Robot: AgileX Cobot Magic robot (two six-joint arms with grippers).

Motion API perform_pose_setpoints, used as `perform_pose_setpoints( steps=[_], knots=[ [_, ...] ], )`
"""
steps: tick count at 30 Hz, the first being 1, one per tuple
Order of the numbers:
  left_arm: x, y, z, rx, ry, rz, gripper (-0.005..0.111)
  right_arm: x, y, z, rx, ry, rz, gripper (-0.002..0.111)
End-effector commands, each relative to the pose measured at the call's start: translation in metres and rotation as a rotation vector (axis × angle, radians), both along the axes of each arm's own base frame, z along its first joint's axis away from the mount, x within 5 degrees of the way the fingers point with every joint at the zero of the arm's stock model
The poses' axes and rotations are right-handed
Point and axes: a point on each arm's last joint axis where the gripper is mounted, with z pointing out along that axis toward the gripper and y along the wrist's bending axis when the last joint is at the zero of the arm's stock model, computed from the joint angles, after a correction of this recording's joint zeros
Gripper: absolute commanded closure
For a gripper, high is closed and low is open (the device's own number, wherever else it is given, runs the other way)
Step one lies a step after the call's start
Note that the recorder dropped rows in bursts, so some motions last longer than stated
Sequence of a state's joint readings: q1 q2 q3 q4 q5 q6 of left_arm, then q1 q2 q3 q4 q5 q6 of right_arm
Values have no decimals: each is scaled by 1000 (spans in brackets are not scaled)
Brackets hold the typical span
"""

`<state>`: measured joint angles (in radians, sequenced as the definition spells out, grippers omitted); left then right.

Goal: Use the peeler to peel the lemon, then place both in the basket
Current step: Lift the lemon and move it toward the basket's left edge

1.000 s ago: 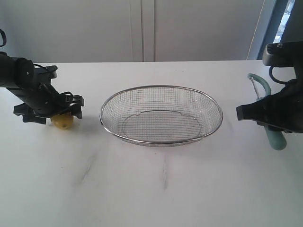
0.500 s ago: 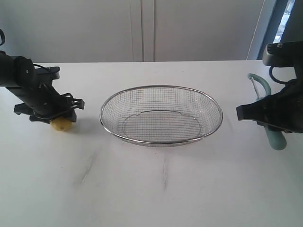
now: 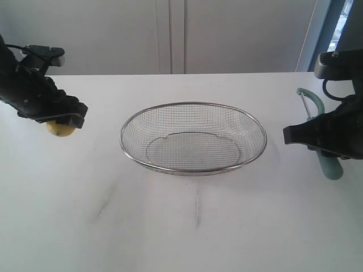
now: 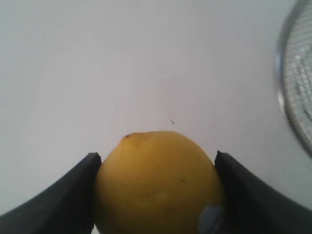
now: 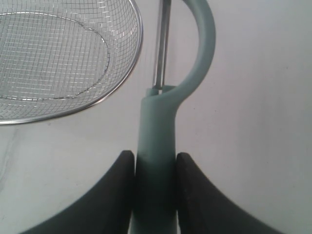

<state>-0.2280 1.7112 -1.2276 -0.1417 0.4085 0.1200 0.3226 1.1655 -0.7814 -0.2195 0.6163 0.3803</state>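
Observation:
The yellow lemon (image 3: 60, 128) (image 4: 158, 183) is held above the table at the far left, with my left gripper (image 3: 57, 120) (image 4: 157, 187) shut on it; both dark fingers (image 4: 63, 200) press its sides. A pale sticker shows near one finger. The teal-green peeler (image 3: 324, 141) (image 5: 157, 146) is at the far right, with my right gripper (image 3: 326, 144) (image 5: 155, 187) shut on its handle. Its looped head and metal blade (image 5: 161, 44) stick out past the fingers. The silver wire-mesh basket (image 3: 193, 137) (image 5: 58, 58) sits in the middle between both arms.
The white table (image 3: 187, 226) runs under everything. A pale cabinet wall (image 3: 170, 34) stands behind the table's far edge. The basket's rim (image 4: 287, 83) shows at the edge of the left wrist view.
My left gripper has lifted the lemon off the table and carried it up and to the left. The right arm and peeler have stayed still.

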Motion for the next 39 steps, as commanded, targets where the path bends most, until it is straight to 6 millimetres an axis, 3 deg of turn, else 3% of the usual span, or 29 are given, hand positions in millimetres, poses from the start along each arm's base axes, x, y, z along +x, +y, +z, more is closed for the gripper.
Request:
perform_pose_setpoints(
  steps=[1, 6, 7, 9, 14, 21, 39],
  knots=[
    [-33, -4, 16, -92, -139, -117, 107, 0, -1, 1, 4, -15, -1, 108],
    [-81, -13, 32, -222, -350, -368, 107, 0, -1, 1, 4, -15, -1, 108],
    [-97, -23, 40, -302, -443, -549, 107, 0, -1, 1, 4, -15, -1, 108],
    [-119, -36, 52, -519, -626, -734, 107, 0, -1, 1, 4, -15, -1, 108],
    [-142, -41, 52, -698, -755, -898, 107, 0, -1, 1, 4, -15, -1, 108],
    [-153, -41, 43, -733, -710, -954, 107, 0, -1, 1, 4, -15, -1, 108],
    [-145, -39, 40, -663, -725, -885, 107, 0, -1, 1, 4, -15, -1, 108]
  ],
)
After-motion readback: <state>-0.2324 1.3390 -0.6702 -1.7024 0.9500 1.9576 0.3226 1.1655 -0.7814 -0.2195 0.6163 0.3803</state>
